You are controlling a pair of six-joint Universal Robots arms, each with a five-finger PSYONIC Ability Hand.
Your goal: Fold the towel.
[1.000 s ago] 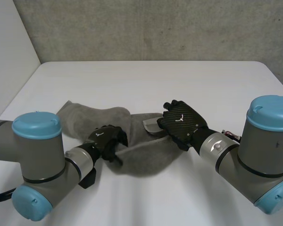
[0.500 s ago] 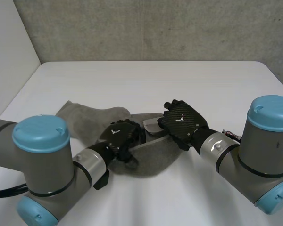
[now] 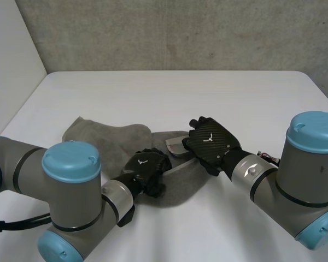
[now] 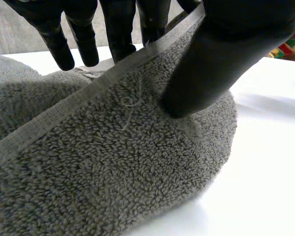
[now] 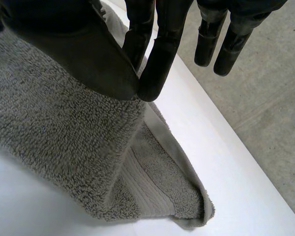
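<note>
A grey towel (image 3: pixel 106 141) lies bunched on the white table (image 3: pixel 180 93), running from the left to the middle. My left hand (image 3: pixel 146 168) sits on the towel's near edge, around its middle. In the left wrist view its thumb (image 4: pixel 216 59) presses the hem band of the towel (image 4: pixel 113 167) from one side, with the fingers (image 4: pixel 64 39) curled on the other side. My right hand (image 3: pixel 210 141) holds the towel's right end. In the right wrist view its thumb (image 5: pixel 83 49) and a finger pinch the towel (image 5: pixel 54 128), and a corner trails below onto the table.
A concrete wall (image 3: pixel 180 33) stands behind the table. The table's far edge and left edge are well away from the towel. The same wall lies past the table edge in the right wrist view.
My left hand has slid right along the towel's near edge toward the right hand, and its fingers have closed on the hem. The right hand has not moved.
</note>
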